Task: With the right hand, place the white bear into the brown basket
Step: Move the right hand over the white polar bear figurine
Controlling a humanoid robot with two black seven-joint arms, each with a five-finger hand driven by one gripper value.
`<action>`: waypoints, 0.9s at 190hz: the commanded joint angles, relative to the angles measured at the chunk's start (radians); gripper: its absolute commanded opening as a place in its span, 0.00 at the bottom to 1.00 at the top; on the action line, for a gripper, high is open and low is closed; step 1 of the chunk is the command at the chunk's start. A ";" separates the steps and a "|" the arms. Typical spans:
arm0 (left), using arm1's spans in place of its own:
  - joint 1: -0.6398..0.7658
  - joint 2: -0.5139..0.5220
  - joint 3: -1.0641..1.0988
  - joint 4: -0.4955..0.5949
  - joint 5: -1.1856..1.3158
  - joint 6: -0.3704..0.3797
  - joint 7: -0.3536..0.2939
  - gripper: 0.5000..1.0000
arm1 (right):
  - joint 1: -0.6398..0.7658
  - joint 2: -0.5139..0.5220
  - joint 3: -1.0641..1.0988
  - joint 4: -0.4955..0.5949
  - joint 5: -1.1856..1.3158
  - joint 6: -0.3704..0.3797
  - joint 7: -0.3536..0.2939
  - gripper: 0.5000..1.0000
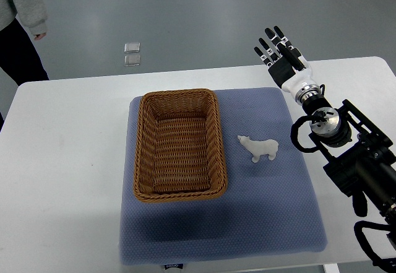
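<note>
The right hand (281, 59) hangs over the far right part of the white worktop (68, 161), its arm coming in from the right edge; the fingers (270, 45) are stretched out straight and slightly spread, holding nothing, their tips pointing away from the robot toward the grey floor (204, 13); the white bear (260, 148) stands on the blue mat (272, 217), well apart from the fingers, nearer the robot than they are and a little to their left, with its head turned toward the basket; the brown basket (178, 145) sits on the left half of the same mat, farther left of the fingers than the bear is, with the bear just beside its right wall and not touching it; nothing lies inside the basket; beyond the worktop, to the far left of the fingers, a person's grey sleeve (25, 4) and hand show at the picture's corner; two small clear squares (132, 53) lie on the floor past the worktop's far edge.
</note>
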 commanded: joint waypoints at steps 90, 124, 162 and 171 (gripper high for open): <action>-0.005 0.000 -0.001 -0.006 0.000 0.000 0.000 1.00 | 0.018 -0.042 -0.107 0.034 -0.083 0.014 0.002 0.86; -0.015 0.000 -0.006 -0.002 -0.001 0.000 0.002 1.00 | 0.089 -0.173 -0.256 0.123 -0.299 0.080 0.002 0.86; -0.018 0.000 -0.004 -0.009 0.000 0.000 0.003 1.00 | 0.354 -0.384 -0.686 0.127 -0.433 0.114 -0.009 0.86; -0.018 0.000 -0.004 -0.011 0.000 0.000 0.003 1.00 | 0.423 -0.422 -0.796 0.129 -0.454 0.140 -0.011 0.86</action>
